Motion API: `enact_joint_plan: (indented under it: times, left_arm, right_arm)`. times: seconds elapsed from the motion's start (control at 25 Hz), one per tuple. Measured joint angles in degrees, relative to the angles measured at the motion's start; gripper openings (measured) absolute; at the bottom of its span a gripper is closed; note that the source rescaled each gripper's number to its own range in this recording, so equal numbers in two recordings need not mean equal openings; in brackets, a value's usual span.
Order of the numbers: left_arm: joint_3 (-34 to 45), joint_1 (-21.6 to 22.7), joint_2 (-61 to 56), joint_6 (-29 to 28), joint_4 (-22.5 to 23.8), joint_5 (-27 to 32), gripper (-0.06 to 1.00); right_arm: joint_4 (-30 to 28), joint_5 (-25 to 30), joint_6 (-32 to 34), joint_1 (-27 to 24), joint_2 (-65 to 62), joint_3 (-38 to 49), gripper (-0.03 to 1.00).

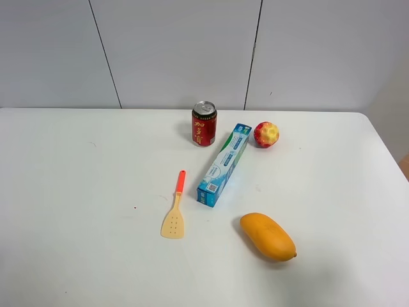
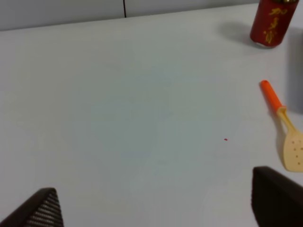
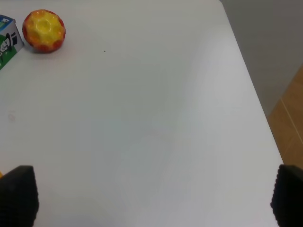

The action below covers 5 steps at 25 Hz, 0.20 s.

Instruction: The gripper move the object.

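Observation:
The long blue, white and green toothpaste carton (image 1: pixel 223 165) lies flat on the white table (image 1: pixel 77 192), slanting from beside the red can toward the front. One end of it shows in the right wrist view (image 3: pixel 7 40). Neither arm appears in the exterior high view. My left gripper (image 2: pixel 156 203) is open and empty over bare table, well left of the carton. My right gripper (image 3: pixel 152 196) is open and empty over bare table to the right of the carton.
A red can (image 1: pixel 204 124) (image 2: pixel 270 21) stands behind the carton. An orange-handled spatula (image 1: pixel 175 208) (image 2: pixel 284 125) lies to its left. A red and yellow fruit (image 1: pixel 266 134) (image 3: pixel 44 30) sits at its far end. A mango (image 1: pixel 267 236) lies front right.

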Motion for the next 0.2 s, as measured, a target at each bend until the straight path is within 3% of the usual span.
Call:
enact_joint_plan:
  times: [0.2]
  left_arm:
    - [0.0,-0.4,0.0,-0.4,0.0,0.0,0.65]
  right_arm:
    - [0.0,0.0,0.0,0.0,0.0,0.0,1.00]
